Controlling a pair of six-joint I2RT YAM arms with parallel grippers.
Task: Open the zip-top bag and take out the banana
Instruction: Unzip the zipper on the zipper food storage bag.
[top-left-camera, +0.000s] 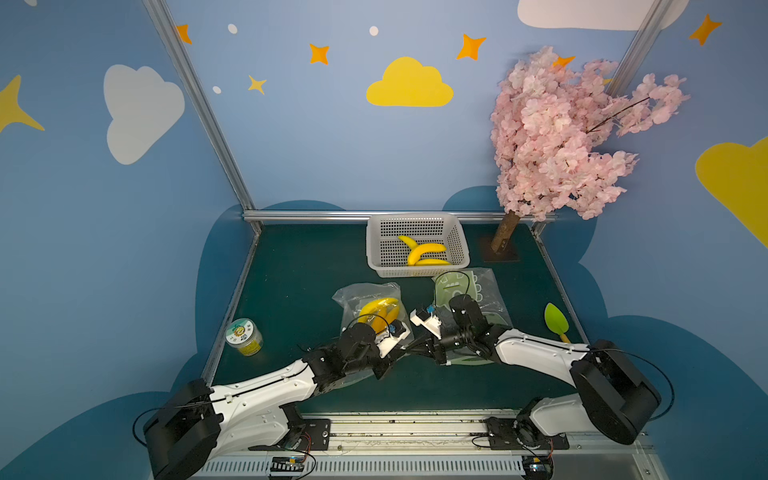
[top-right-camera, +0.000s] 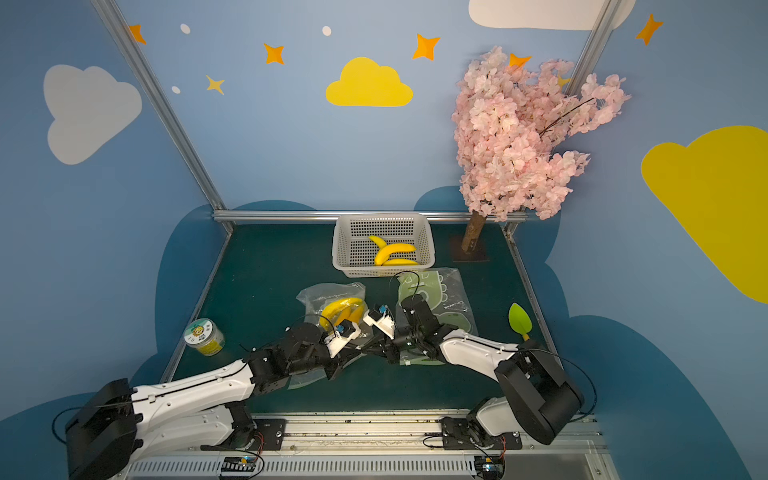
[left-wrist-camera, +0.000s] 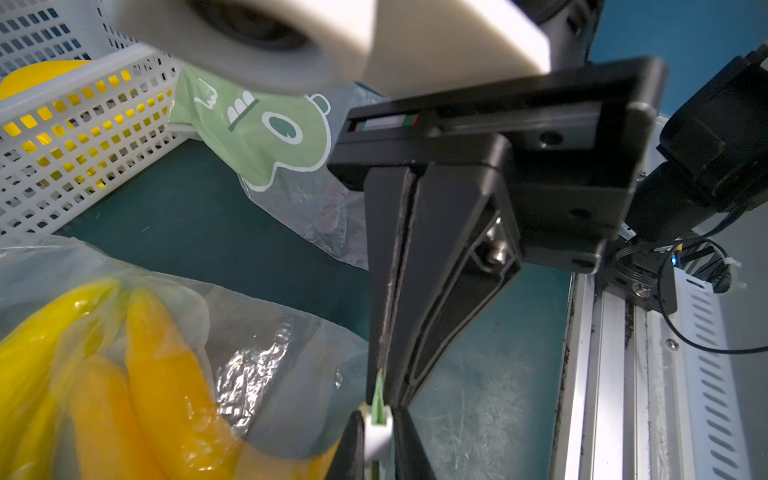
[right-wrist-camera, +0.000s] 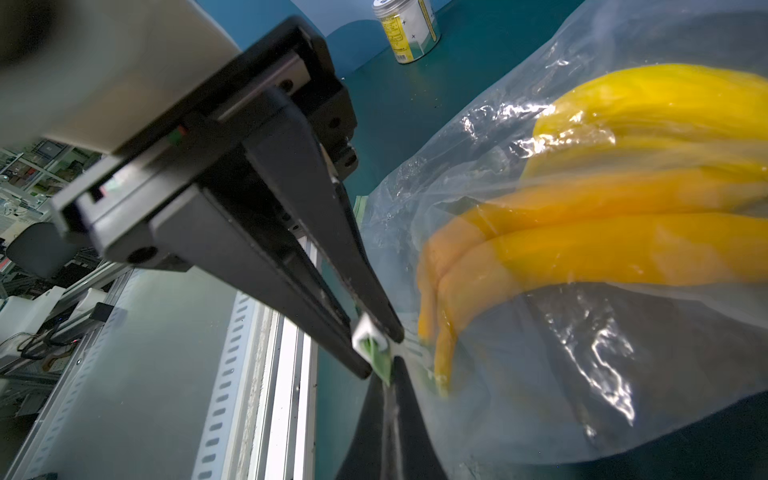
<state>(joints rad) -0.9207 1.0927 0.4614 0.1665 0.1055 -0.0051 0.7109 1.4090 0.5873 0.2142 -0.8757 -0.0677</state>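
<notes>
The green counter (top-left-camera: 291, 291) carries a pink blossom tree (top-left-camera: 557, 133) at 1 o'clock. At 12 o'clock sits a white mesh basket (top-left-camera: 459, 245) with three loose bananas in it. Both are well apart from the work.

Near the centre lies the clear zip-top bag (top-left-camera: 353, 297), its length running roughly 12 to 6 o'clock. Its near end is partly hidden under the left arm in both top views. Just beside it at 3 o'clock, an empty bag printed with a green cartoon creature (top-left-camera: 484, 286) lies beneath the right arm.

Inside the zip-top bag the bunch of bananas (top-left-camera: 378, 309) lies about 8 to 2 o'clock. In the right wrist view its narrow ends point toward the jaws.

Both grippers meet at the bag's 5 o'clock corner, so the bunch sits at 11 o'clock from them, on the left arm's side. The right gripper (left-wrist-camera: 386, 382) is clamped flat on the green zip strip (left-wrist-camera: 378, 405). The left gripper (right-wrist-camera: 378, 351) has its jaws pinched on the white slider (right-wrist-camera: 365, 332), right beside the other pinch.

Opening probably means drawing the slider toward 9 o'clock, away from the right arm's anchor. The left arm's own bulk over the bag looks the likeliest hindrance. A labelled jar (top-left-camera: 244, 336) at 9 o'clock and a green spatula (top-left-camera: 555, 316) at 3 o'clock are out of the way.
</notes>
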